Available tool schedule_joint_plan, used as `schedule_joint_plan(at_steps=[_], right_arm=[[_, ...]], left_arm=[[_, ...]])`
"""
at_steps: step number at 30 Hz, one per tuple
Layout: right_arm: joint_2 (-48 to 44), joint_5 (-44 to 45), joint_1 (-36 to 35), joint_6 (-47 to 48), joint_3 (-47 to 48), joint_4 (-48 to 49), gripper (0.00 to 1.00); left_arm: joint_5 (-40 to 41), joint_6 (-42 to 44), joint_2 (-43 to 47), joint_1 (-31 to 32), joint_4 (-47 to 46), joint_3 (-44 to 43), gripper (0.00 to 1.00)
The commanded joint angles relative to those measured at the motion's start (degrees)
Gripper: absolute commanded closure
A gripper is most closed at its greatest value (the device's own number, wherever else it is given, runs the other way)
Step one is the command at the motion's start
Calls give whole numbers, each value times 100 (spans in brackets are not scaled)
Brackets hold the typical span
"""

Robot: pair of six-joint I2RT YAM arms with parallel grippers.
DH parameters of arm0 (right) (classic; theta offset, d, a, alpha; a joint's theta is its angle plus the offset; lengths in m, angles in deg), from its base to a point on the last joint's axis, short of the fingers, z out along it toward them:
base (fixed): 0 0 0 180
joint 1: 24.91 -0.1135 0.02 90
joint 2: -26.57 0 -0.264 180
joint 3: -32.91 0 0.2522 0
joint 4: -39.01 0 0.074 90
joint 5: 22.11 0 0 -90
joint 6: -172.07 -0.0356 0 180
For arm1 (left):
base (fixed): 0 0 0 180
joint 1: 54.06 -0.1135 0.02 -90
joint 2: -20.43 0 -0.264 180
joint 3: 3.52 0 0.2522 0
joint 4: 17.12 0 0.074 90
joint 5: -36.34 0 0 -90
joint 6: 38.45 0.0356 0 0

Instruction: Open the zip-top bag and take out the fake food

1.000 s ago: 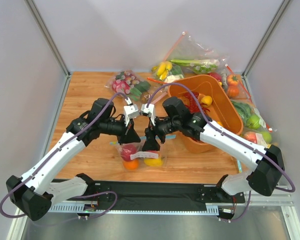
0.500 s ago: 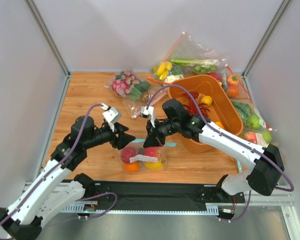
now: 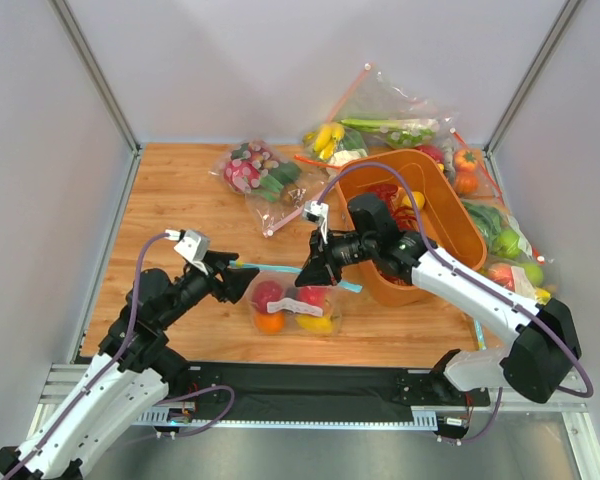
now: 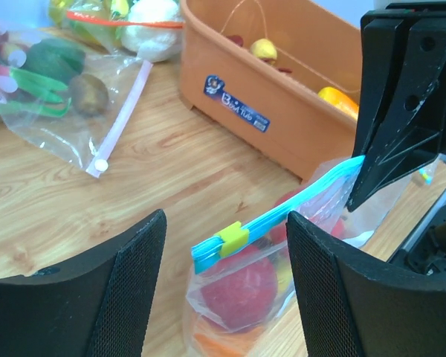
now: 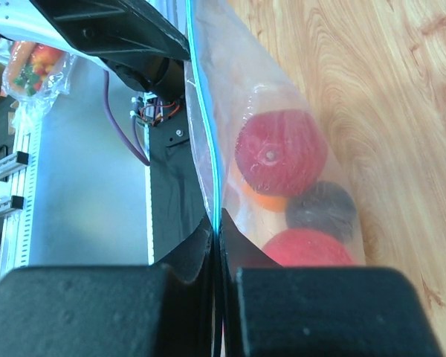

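Bag (image 3: pixel 298 308): clear plastic, on the counter (image 3: pixel 180 205) near the front edge, between the two claws; top edge lifted, body sagging onto the wood.
Zip strip (image 4: pixel 297 199): teal, drawn in a slanted line from beside the left claw up into the right claw; sealed or parted, cannot tell.
Slider (image 4: pixel 233 236): yellow-green, clipped on the strip close to its free left end.
Label (image 3: pixel 285 313): small, white, on the bag's face.
Fruits (image 5: pixel 281 152): all inside the bag; two red and one dark one plain in the right wrist view, with orange showing behind; an orange and a yellow one at the bottom in the top view.
Right claw (image 5: pixel 214 234): fingers pressed together on the strip, pinching the bag's top edge toward its right end and holding it up.
Left claw (image 4: pixel 224 219): fingers spread wide; strip end and slider sit in the gap, touching neither finger.
Tub (image 3: pixel 450 215): orange, just right of the bag, behind the right arm; small yellow pieces and something red inside.
Other bags (image 3: pixel 260 172): clear, stuffed with toy produce, along the back and right edges, well apart from the held bag.
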Motion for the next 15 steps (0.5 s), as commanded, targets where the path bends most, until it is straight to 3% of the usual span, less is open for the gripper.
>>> schedule_joint_plan(at_steps=[1,7,11,15], right_arm=[[-222,-323,16,-199,-15,518,100],[-301,-437,51,-392,-85,781,100],[-336,-578,174,-594,-147,1010,100],[-398,-753,367,-866,-200,1439,100]], left_arm=[[-247,-250,-31,29,-731,90,27],[-775,-531,-453,29,-1371,327,31],[-854,-628,-383,29,-1558,398,44],[-1179,-680,-392,29,-1409,407,41]])
